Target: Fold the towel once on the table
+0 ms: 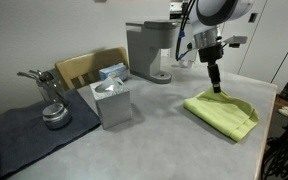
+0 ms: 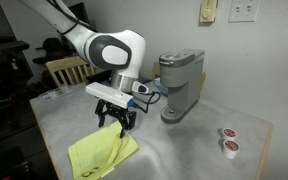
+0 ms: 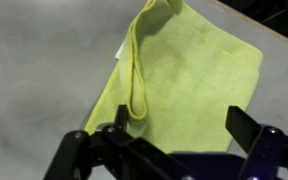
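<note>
The yellow-green towel (image 1: pixel 224 111) lies folded over on the light-grey table (image 1: pixel 154 130), near its edge. It also shows in an exterior view (image 2: pixel 102 154) and in the wrist view (image 3: pixel 184 80), where a folded edge runs down its left part. My gripper (image 1: pixel 217 88) hovers just above the towel, fingers pointing down. In an exterior view (image 2: pixel 115 124) it hangs over the towel's upper edge. In the wrist view the gripper (image 3: pixel 176 125) is open, fingers spread wide, with nothing between them.
A grey coffee machine (image 1: pixel 149 50) stands at the back. A tissue box (image 1: pixel 112 100) sits mid-table beside a dark mat (image 1: pixel 29 125) with metal tools. Two small pods (image 2: pixel 227 140) lie near a corner. A wooden chair (image 1: pixel 84 68) stands behind.
</note>
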Available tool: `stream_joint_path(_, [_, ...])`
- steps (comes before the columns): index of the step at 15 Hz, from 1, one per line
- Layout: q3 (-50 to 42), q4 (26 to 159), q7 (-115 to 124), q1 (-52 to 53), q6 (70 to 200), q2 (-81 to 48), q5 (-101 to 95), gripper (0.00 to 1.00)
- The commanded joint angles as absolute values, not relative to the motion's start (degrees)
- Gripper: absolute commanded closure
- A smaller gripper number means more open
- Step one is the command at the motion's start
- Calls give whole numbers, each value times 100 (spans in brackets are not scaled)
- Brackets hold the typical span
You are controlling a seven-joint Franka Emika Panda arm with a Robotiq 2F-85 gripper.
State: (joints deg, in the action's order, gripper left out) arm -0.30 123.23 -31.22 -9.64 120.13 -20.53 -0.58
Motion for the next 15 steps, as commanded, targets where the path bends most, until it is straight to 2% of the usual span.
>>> stream_joint_path(1, [100, 12624, -2849, -827, 12136, -1448, 209, 0])
stream_joint_path(9, [361, 13088, -1186, -26, 12125, -167, 573, 0])
stream_joint_path(15, [601, 13157, 557, 500, 12214, 205, 1229, 0])
